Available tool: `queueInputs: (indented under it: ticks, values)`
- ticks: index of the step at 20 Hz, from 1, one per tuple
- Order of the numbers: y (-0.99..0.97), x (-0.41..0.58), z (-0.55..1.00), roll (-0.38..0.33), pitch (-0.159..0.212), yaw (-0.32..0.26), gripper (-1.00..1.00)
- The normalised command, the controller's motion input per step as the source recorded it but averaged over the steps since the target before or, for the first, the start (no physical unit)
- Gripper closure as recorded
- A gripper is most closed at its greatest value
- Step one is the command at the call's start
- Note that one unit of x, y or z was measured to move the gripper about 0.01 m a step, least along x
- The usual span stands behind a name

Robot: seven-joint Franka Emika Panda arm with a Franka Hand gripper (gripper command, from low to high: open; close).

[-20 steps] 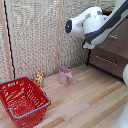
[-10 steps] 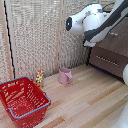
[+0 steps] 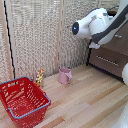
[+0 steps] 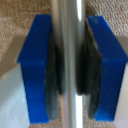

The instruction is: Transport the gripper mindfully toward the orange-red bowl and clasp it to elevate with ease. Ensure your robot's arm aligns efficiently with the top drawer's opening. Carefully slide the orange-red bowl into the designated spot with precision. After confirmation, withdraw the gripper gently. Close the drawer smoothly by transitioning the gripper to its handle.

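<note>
With blue-tipped fingers (image 4: 37,70) pinching handle (image 4: 70,65) either side, gripper (image 4: 69,67) set to push top drawer (image 3: 116,42) shut; bowl not visible.

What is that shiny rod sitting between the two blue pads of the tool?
In the wrist view, the silver handle runs between the tool's blue fingertips, which sit close against it on both sides. The exterior view doesn't show this.

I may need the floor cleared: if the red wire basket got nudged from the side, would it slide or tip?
The red wire basket looks wide and low, so it would likely slide rather than tip. Its open mesh suggests it is light. The smooth wooden floor should offer little grip.
</note>
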Motion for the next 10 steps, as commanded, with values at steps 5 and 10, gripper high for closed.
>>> queueInputs:
  ticks: [5,10]
  values:
    - [-0.75,0.000,0.36,0.019,0.000,0.118,1.00]
    - [-0.62,0.004,0.28,0.041,0.000,0.133,1.00]
